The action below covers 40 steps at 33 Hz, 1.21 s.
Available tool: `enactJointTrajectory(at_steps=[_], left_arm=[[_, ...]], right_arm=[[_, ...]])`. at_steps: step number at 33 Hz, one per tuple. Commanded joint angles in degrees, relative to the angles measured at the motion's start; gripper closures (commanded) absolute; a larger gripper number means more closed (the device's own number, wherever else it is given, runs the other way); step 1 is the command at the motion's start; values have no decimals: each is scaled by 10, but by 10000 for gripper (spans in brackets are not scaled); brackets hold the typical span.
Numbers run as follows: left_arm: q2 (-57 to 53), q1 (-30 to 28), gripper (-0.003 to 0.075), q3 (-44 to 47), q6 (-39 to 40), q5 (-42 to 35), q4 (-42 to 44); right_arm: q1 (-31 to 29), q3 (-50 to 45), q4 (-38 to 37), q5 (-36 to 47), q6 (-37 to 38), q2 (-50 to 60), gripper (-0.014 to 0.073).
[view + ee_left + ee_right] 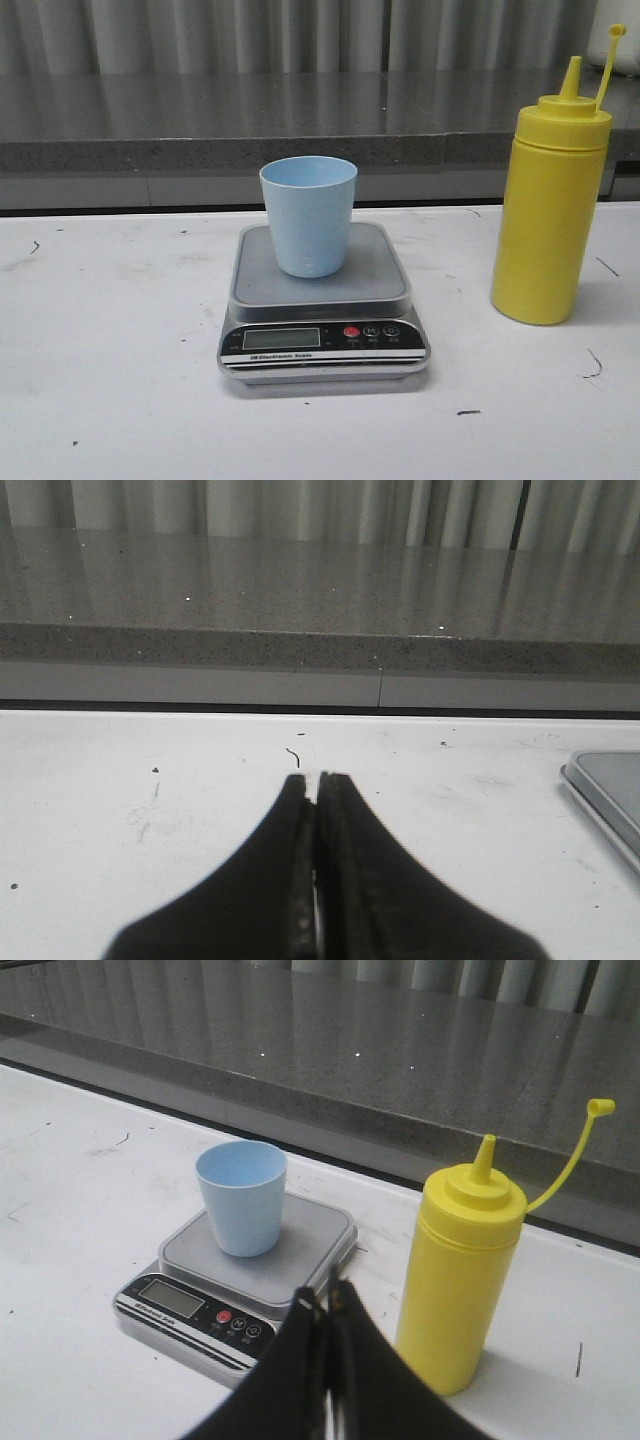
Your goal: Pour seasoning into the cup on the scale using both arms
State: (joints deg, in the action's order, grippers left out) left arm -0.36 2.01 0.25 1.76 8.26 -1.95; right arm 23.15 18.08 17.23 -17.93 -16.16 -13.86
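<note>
both grippers, left (pixel 318 780) and right (pixel 322 1305), are closed and empty. cup (pixel 308 215) stands on scale (pixel 322 300), bottle (pixel 548 205) untouched. next: open, grasp bottle.

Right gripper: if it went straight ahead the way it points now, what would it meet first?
Probably the dark ledge behind: the shut right gripper points nearly level, above the scale, with the seasoning bottle just beside that line. Depth is unclear.
</note>
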Motion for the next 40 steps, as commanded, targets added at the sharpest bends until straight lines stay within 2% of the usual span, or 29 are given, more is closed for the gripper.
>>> enactJointTrajectory(at_steps=[1, 18, 22, 26, 31, 35, 40], left_arm=[[-10, -1, 740, 14, 7, -50, -5], [-10, -1, 740, 14, 7, -50, -5], [-10, -1, 740, 14, 7, -50, -5], [-10, -1, 740, 14, 7, -50, -5], [-10, -1, 740, 14, 7, -50, -5], [-10, -1, 740, 14, 7, -50, -5], [-9, -1, 740, 14, 7, -50, -5]], right_arm=[[-2, 21, 1, 43, -5, -4, 706], [-2, 21, 0, 45, -6, -4, 706], [-2, 9, -11, 75, -6, -3, 706], [-8, -42, -48, 156, -3, 1, 706], [-68, -115, -80, 240, 58, 22, 706], [-144, -146, -129, 226, 128, 60, 706], [-196, -178, -144, 173, 137, 122, 706]])
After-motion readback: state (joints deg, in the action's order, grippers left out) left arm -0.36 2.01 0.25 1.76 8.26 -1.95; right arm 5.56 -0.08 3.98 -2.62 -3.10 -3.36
